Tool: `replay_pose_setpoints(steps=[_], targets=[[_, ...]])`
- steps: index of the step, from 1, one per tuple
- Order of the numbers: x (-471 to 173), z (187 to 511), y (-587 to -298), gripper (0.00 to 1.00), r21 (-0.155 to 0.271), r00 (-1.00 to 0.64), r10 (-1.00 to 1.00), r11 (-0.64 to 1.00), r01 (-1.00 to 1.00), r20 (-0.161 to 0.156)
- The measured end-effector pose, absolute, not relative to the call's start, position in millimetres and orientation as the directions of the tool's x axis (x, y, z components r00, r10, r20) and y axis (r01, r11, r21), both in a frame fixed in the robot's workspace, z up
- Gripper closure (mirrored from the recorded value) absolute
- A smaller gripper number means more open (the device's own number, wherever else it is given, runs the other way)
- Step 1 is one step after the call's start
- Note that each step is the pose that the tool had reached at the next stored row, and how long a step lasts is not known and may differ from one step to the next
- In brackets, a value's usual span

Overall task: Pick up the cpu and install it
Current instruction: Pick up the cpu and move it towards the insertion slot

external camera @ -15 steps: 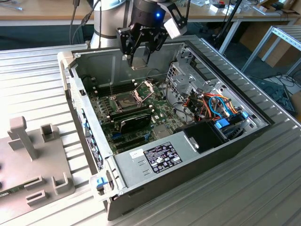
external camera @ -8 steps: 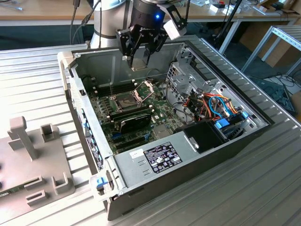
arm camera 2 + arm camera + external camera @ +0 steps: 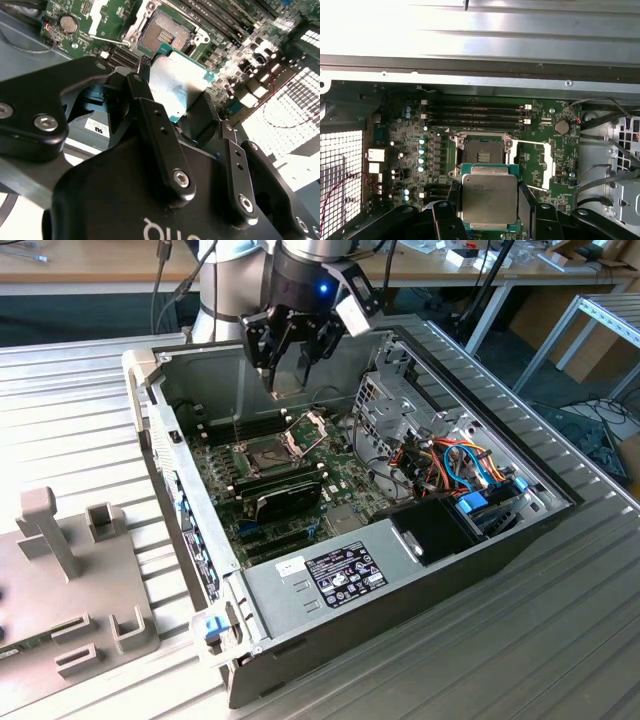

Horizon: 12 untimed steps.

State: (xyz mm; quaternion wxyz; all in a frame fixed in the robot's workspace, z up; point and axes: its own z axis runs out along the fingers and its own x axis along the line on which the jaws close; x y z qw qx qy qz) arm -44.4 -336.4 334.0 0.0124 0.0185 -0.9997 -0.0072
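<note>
My gripper (image 3: 288, 368) hangs over the back of the open computer case and is shut on the cpu (image 3: 289, 390). In both wrist views the cpu (image 3: 489, 197) (image 3: 177, 87) is a flat silver-topped square with a green rim, pinched by its edges between the black fingers (image 3: 525, 197) (image 3: 145, 107). It is held in the air, apart from the board. The dark square socket (image 3: 483, 152) (image 3: 162, 31) (image 3: 262, 453) lies uncovered on the green motherboard just beyond the cpu. Its shiny retention frame (image 3: 536, 165) (image 3: 310, 426) is swung open to one side.
Memory slots (image 3: 475, 114) run beside the socket. A black card (image 3: 285, 502) sits in front of the socket, and beyond it a power supply (image 3: 340, 570). A metal drive cage (image 3: 400, 400) and coloured cables (image 3: 450, 465) are on the exterior view's right. A grey fixture (image 3: 70, 580) stands outside the case.
</note>
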Motion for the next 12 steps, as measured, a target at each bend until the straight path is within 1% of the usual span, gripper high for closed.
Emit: replay_pose_setpoints(steps=[3,12], targets=[[-44.8,329.6,-331.4,0.45,0.015,-0.999,-0.037,0.999,-0.037,0.025],[-44.8,328.0,-331.5,0.45,0.012,-0.999,-0.037,0.999,-0.037,0.025]])
